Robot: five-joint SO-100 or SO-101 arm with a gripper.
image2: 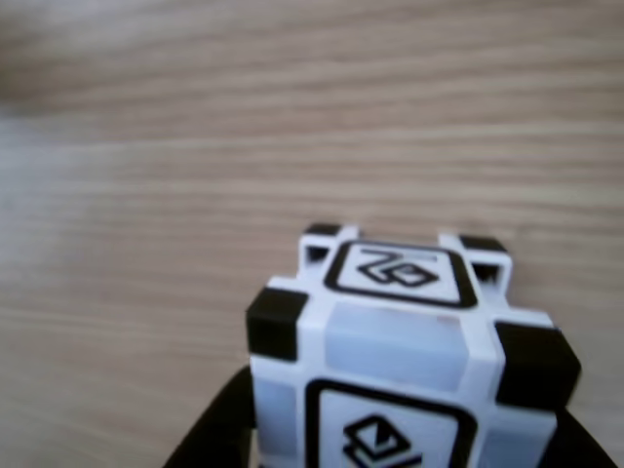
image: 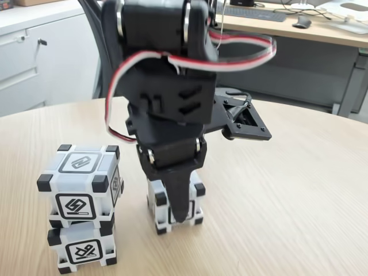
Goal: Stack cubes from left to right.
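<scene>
In the fixed view, two cubes stand stacked at the lower left of the round wooden worktop (image: 299, 190): the upper cube (image: 80, 178) sits on the lower cube (image: 82, 247), turned slightly against it. Just to the right of the stack, apart from it, a third cube (image: 198, 201) rests on the worktop. The black arm comes down over it, and the gripper (image: 183, 215) reaches its near face, one dark finger (image: 181, 198) lying flat against the front. The other finger is hidden behind the cube, and the gripper is still closing around it, though the far side cannot be seen. Red, white and black wires (image: 230, 60) loop around the arm. Behind stand white drawers (image: 34, 63).

In the other view, the third cube (image2: 400, 341) fills the lower centre, seen from close above, with dark gripper parts (image2: 219, 429) flanking its lower left and right edges and wood grain beyond.
</scene>
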